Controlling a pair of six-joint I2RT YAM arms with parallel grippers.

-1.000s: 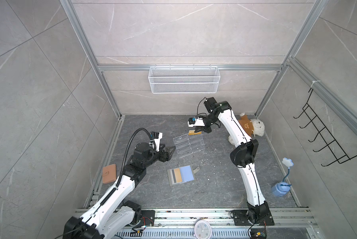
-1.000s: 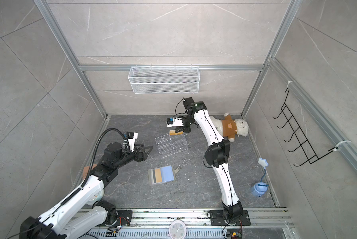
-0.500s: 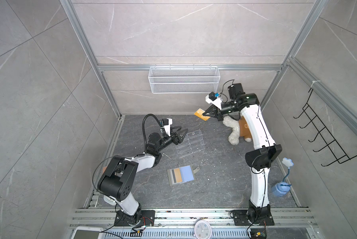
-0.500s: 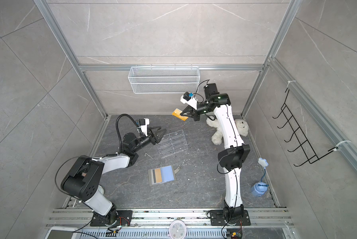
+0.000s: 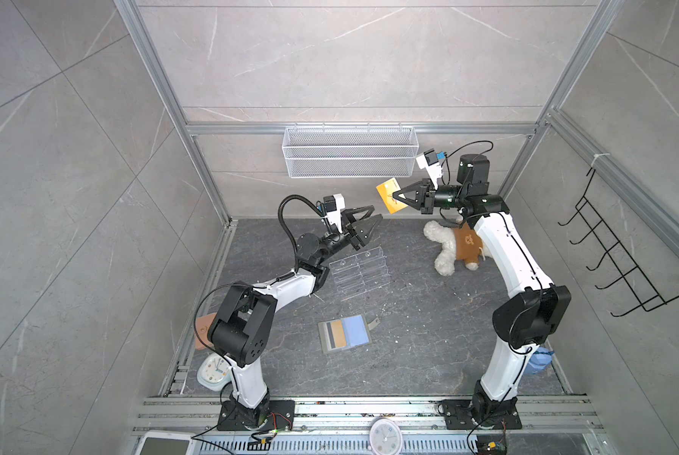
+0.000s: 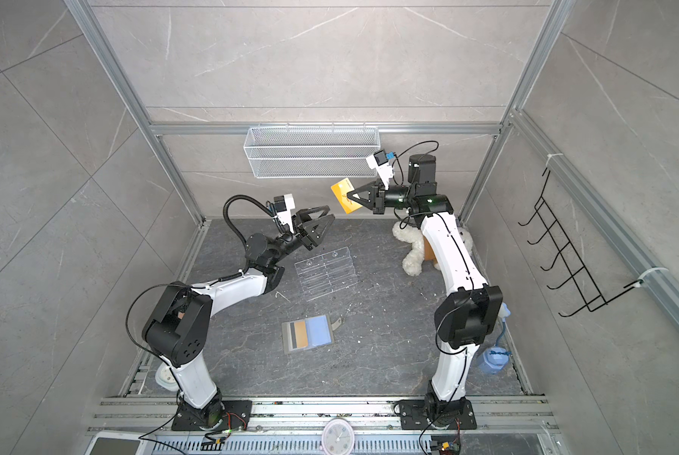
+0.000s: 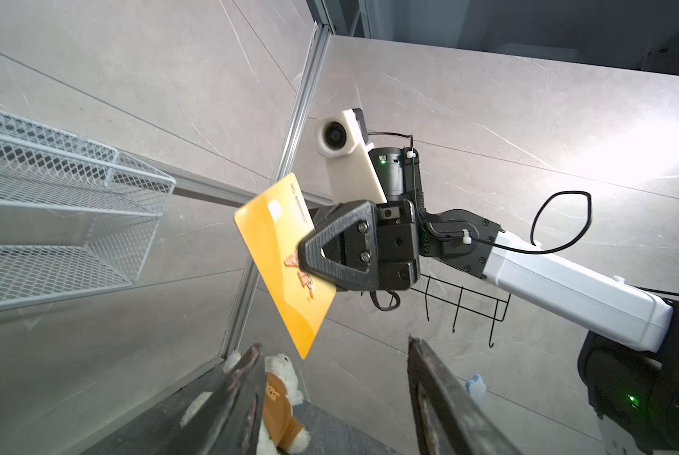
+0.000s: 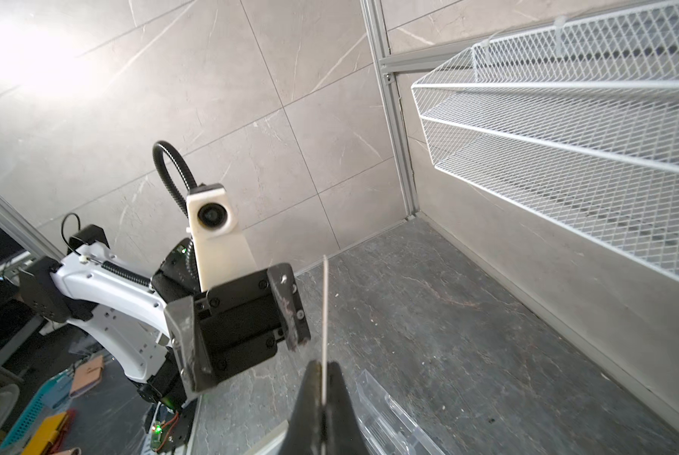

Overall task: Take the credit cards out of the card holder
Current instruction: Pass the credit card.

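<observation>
Card [image 5: 385, 191] (gold) in right jaws

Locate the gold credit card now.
In both top views the gold card is pinched aloft in the right claw, near the wire basket, facing the left claw.

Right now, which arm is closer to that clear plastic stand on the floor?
Left. The left end effector hangs open above the far edge of the clear stand; the right end effector is raised off to the side, pinching a gold card.
</observation>
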